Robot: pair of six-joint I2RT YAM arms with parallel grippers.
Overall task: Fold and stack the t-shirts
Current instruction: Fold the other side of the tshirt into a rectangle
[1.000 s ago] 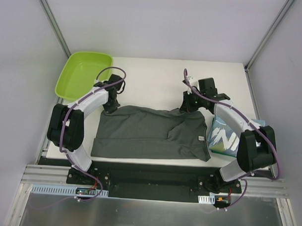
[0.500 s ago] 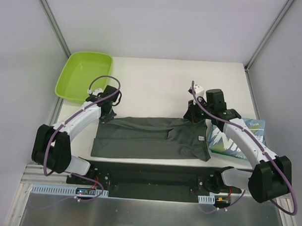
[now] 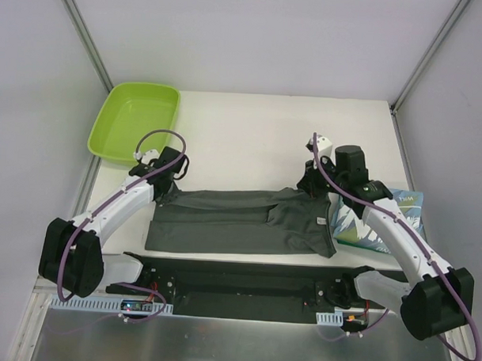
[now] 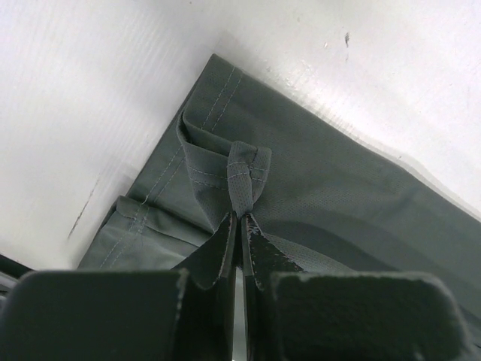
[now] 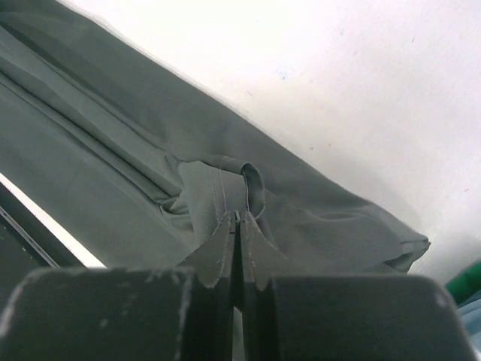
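On table (image 3: pixel 250 141), 6 o'clock side, top view: dark grey t-shirt (image 3: pixel 239 224) lies as a long band running 9 to 3 o'clock, close to the near edge. A short sleeve points to 5 o'clock at its right end.

Left gripper (image 3: pixel 168 183) sits at the band's 10 o'clock corner. Left wrist view: left gripper (image 4: pixel 239 218) fingers pressed together with a pinch of hemmed grey cloth between them; a small loop of hem stands just past the tips. Stitched edge folds back on itself at 9 o'clock of the pinch.

Right gripper (image 3: pixel 310 183) sits at the band's 1 o'clock corner. Right wrist view: right gripper (image 5: pixel 237 218) fingers likewise closed on a bunched tuck of the grey cloth, with creases running off toward 10 o'clock.

Light blue t-shirt (image 3: pixel 354 228) with white lettering lies folded at the table's 4 o'clock, just beside the grey sleeve, partly under the right arm.

Lime-green tray (image 3: pixel 117 97) at the table's 10 o'clock corner, well apart from both shirts.
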